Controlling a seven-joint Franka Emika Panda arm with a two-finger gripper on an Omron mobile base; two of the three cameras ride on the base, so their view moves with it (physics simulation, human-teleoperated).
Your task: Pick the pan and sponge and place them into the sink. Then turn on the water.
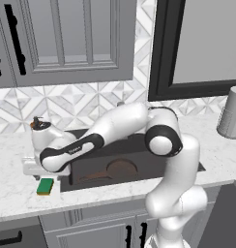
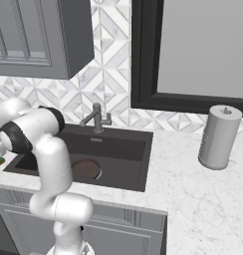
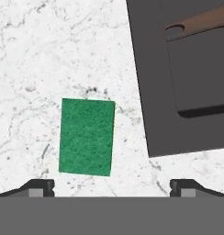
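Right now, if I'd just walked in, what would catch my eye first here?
Probably the white arm bending low to the left, its open gripper hovering above a green sponge on the marble counter beside the sink. Next, the brown pan already lying inside that black basin, and the grey canister standing at the right.

Grey cabinets (image 1: 66, 38) hang above a white marble counter (image 2: 203, 194), patterned backsplash (image 1: 71, 104) and black-framed window (image 2: 193, 50).

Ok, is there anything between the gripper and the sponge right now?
Nothing visible. In the hand view the open gripper looks straight at the sponge, green face up on bare marble counter beside the sink, with nothing between. The pan already sits in the sink.
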